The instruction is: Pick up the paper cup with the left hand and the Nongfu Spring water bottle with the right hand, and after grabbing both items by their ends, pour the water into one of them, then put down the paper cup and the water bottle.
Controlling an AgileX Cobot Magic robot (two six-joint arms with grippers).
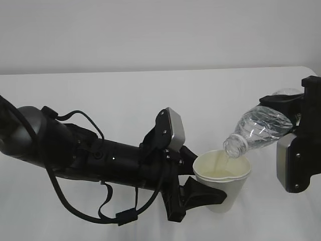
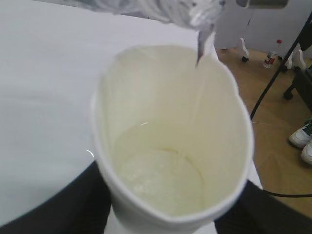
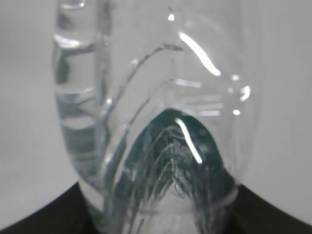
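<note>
The paper cup [image 1: 223, 176] is held upright just above the table, its rim squeezed oval. My left gripper [image 1: 213, 197] is shut on its lower part, with a black finger [image 2: 63, 204] on each side of the cup [image 2: 170, 122]. The Nongfu Spring water bottle [image 1: 262, 126] is tilted mouth-down to the left, its open neck over the cup's rim. My right gripper [image 1: 293, 115] is shut on the bottle's base end [image 3: 156, 122]. A thin stream of water [image 2: 199, 53] falls into the cup, and water [image 2: 161, 180] pools at its bottom.
The white table [image 1: 125, 95] stretches behind and to the left. In the left wrist view, the table's edge [image 2: 256, 170] drops to a wooden floor with cables, chair legs and shoes [image 2: 302, 141].
</note>
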